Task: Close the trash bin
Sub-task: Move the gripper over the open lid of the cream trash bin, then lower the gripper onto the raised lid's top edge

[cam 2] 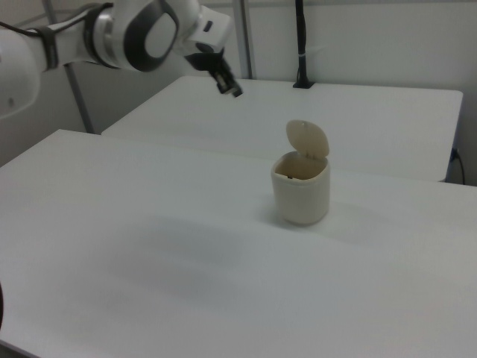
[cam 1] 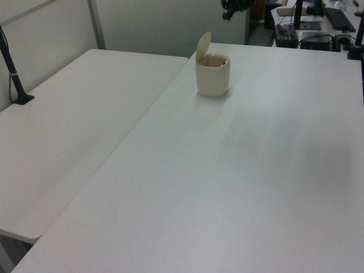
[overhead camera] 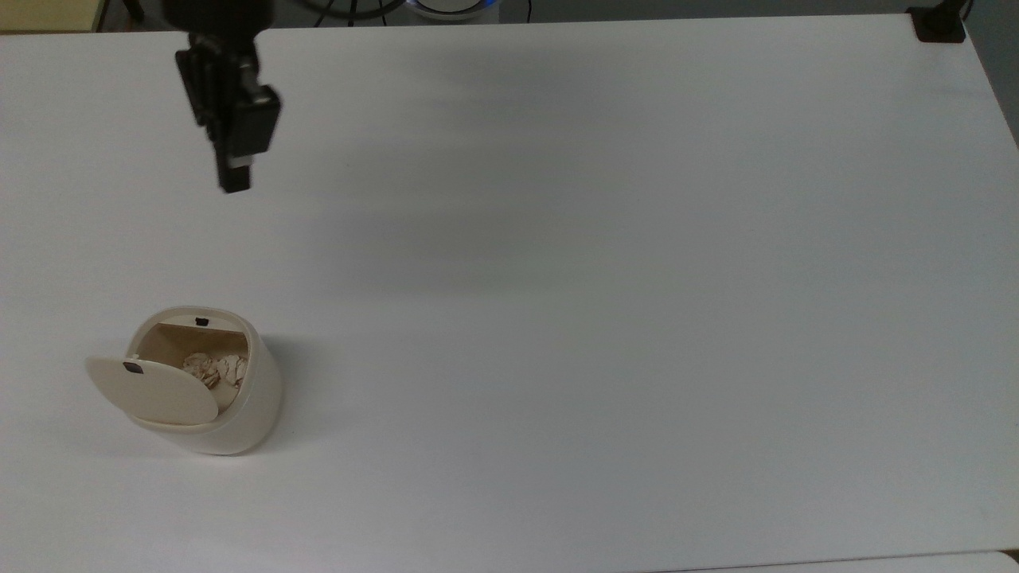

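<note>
I hold the jaws, nearly shut and closing, high above the worktop (overhead camera: 605, 302); a hard push could topple the open trash bin (overhead camera: 239, 422).

The trash bin (overhead camera: 231, 414) at the top view's lower left is cream-white, its raised lid (overhead camera: 151, 390) the same cream with a small black tab (overhead camera: 133, 367) (tan interior, pale beige crumpled paper (overhead camera: 213, 369) inside). The table (overhead camera: 605, 318) is plain white. The gripper (overhead camera: 233, 181) at upper left is black; in the right view the arm (cam 2: 112, 33) is white with grey.
</note>
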